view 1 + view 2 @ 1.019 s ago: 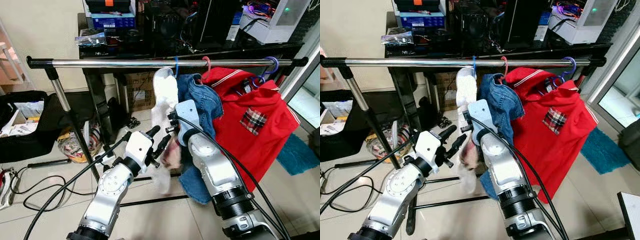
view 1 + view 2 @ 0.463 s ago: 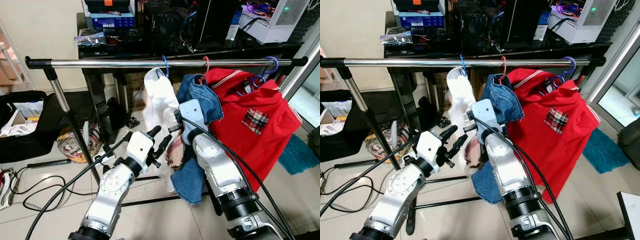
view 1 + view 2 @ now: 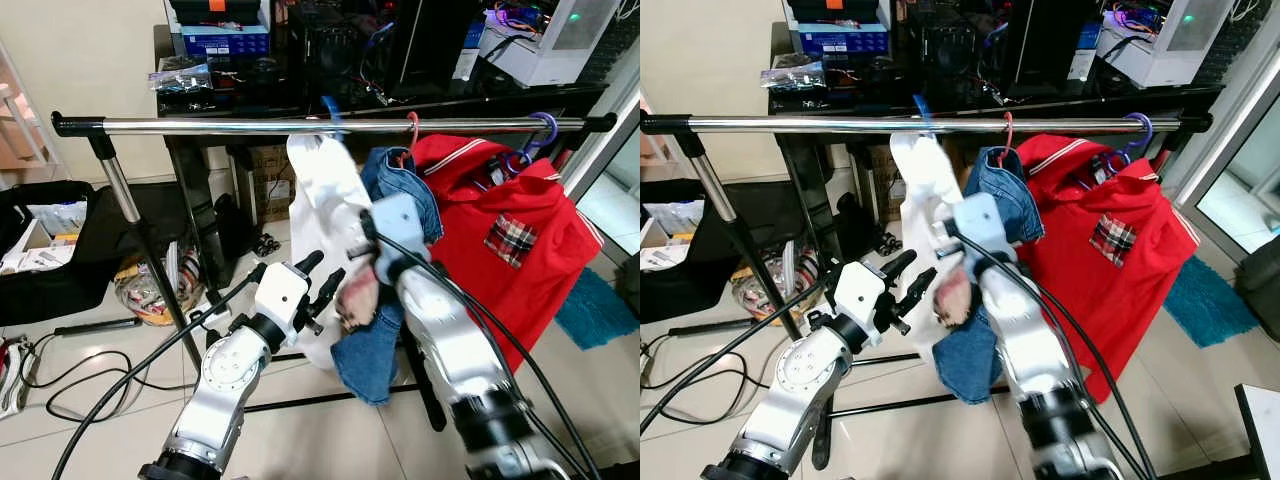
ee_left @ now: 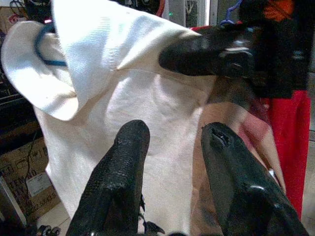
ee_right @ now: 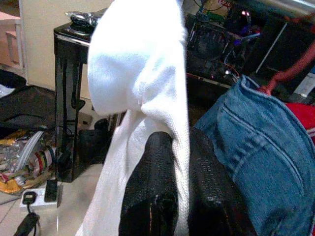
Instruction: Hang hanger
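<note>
Centrally, white garment (image 3: pixel 325 195) on blue hanger (image 3: pixel 330 104) touching chrome rail (image 3: pixel 200 126), right gripper (image 5: pixel 179 196) pinching its fabric, left gripper (image 4: pixel 170 172) at seven o'clock, fingers parted and holding nothing, denim jacket (image 3: pixel 400 200) and red shirt (image 3: pixel 500 230) at three o'clock, no legible writing.

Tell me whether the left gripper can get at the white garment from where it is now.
Probably yes: the left gripper is open, facing the white garment with nothing between.

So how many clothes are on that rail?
3: a white garment toward the robot's left, gripped by the right gripper; a denim jacket in the middle; a red shirt on the right. More may be hidden.
</note>
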You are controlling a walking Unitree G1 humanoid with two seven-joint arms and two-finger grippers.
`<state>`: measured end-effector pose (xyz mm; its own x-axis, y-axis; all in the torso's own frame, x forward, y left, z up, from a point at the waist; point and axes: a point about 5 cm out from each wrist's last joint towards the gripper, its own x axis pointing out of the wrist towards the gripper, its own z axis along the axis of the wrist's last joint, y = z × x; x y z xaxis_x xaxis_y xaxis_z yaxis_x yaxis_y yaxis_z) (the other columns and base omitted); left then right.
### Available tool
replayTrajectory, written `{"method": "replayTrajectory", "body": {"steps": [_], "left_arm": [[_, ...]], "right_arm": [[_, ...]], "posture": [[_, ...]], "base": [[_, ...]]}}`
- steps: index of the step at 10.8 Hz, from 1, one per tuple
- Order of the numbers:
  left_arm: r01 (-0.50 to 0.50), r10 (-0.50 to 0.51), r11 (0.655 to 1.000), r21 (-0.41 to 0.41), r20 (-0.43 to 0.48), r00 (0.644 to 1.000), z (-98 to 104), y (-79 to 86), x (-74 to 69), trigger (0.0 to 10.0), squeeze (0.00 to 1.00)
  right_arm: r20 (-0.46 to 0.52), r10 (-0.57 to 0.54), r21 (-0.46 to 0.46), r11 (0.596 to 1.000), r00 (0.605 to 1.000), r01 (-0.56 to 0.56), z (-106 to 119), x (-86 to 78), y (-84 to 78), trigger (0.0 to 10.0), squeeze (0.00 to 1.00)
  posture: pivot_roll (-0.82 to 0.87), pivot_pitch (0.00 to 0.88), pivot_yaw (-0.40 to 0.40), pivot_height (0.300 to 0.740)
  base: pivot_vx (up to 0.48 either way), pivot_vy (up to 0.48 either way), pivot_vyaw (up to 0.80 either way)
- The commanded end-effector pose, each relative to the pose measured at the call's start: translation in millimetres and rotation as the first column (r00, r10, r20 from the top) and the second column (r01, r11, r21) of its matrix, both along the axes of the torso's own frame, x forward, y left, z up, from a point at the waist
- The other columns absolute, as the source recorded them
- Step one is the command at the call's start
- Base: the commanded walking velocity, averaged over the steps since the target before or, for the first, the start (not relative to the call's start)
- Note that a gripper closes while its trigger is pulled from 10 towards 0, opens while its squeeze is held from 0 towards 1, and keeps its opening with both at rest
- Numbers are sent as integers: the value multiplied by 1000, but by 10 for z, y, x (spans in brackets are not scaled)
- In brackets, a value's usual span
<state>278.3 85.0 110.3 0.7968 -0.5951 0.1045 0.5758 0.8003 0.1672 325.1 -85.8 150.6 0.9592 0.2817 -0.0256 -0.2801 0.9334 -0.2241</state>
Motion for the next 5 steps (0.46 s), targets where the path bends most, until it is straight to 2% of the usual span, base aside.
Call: {"method": "replayTrajectory", "body": {"steps": [1,3,4,5], "left_arm": [[0,0,1000,10,1,1000,-8,-2,-7,10000,0],[-3,3,1000,14,1,1000,-12,14,-15,10000,0],[-3,3,1000,15,1,1000,-13,18,-15,10000,0],[-3,3,1000,16,3,1000,-10,22,-15,10000,0]], "right_arm": [[26,-20,0,1000,999,20,7,-44,-166,0,0],[24,-10,-31,999,1000,11,-70,-119,-251,0,0],[18,10,-8,1000,1000,-10,-81,-141,-238,0,0],[21,82,23,996,996,-83,-62,-203,-182,0,0]], "posture": [[133,57,-51,740],[136,57,-47,740],[136,57,-46,740],[135,58,-45,740]], "base": [[0,0,0],[0,0,0],[0,0,0],[0,0,0]]}}
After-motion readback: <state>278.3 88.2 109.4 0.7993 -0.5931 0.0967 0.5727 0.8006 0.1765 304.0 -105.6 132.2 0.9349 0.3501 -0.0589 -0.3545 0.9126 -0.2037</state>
